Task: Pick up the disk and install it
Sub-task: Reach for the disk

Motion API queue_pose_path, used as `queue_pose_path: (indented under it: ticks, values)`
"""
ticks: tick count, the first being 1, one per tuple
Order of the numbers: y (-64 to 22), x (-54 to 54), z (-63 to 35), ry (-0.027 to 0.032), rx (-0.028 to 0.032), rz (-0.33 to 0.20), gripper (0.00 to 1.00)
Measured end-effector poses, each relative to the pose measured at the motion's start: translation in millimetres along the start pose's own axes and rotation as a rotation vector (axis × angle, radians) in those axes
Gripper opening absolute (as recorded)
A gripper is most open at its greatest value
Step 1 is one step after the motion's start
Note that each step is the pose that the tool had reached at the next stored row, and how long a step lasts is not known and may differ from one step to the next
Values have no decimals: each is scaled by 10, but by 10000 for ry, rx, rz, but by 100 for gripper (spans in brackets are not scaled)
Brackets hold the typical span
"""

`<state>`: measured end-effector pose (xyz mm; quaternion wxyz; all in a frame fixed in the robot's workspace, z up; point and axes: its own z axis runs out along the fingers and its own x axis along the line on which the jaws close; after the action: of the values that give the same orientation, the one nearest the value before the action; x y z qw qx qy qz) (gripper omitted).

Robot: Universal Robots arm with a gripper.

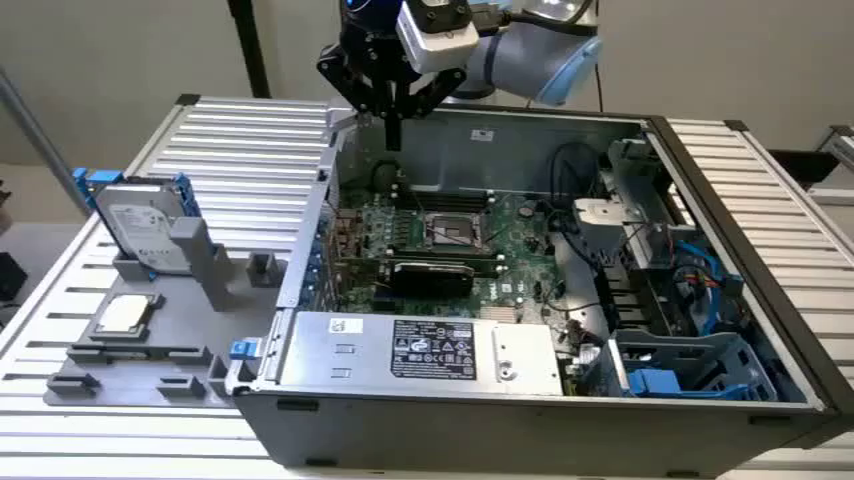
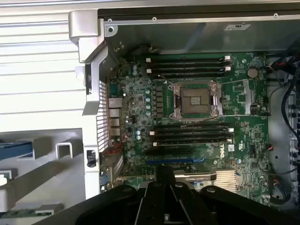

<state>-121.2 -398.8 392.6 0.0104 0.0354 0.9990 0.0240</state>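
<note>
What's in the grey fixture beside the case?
The disk stands upright in its slot, lower edge hidden by a grey post; a processor chip lies flat nearer the camera.

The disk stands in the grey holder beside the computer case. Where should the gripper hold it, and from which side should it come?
Probably by the upper edge of the disk, pinching its two flat faces, coming down from above. It stands on edge, slightly tilted, in the grey holder, which covers its lower part; the top is free.
</note>
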Motion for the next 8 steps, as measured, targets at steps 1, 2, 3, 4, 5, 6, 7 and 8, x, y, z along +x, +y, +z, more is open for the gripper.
queue_pose_path:
  ticks: [1,2,3,4,5,6,7,8]
  values:
    - [0,0,0,0,0,0,0]
    - [0,0,0,0,0,0,0]
    - [0,0,0,0,0,0,0]
    - [0,0,0,0,0,0,0]
    - [0,0,0,0,0,0,0]
    - [0,0,0,0,0,0,0]
    - [0,0,0,0,0,0,0]
    - [0,0,0,0,0,0,0]
